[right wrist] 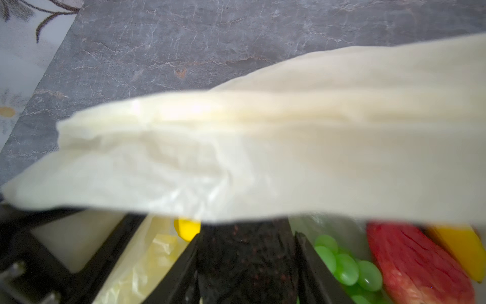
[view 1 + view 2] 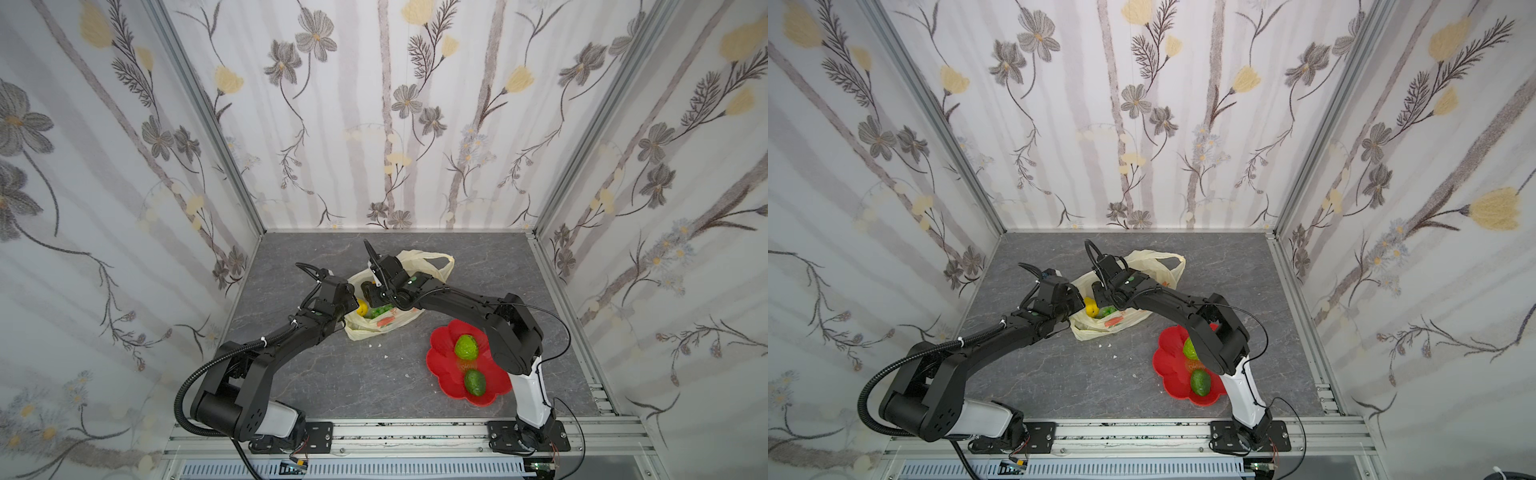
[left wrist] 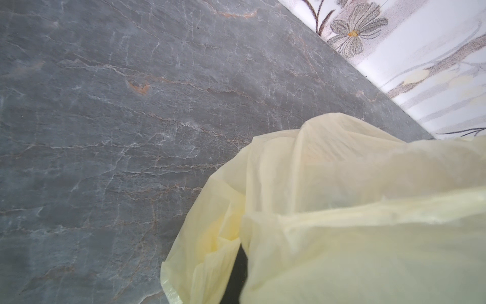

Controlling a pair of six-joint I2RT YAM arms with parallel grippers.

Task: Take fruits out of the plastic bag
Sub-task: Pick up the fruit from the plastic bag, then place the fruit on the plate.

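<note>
The bag [image 2: 388, 326] is lying on the desk [image 2: 332, 374] near the dish [image 2: 440, 374]. The left tool [image 3: 240, 252] is pinching the bag's rim, fully closed on the plastic. Inside the bag, the right tool [image 1: 246, 233] is clamping a dark avocado [image 1: 244, 276] between half-closed jaws, beside grapes [image 1: 347, 268].

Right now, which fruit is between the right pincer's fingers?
The dark avocado inside the plastic bag: the right pincer clamps it, while green grapes and the red fruit lie outside its fingers.
</note>
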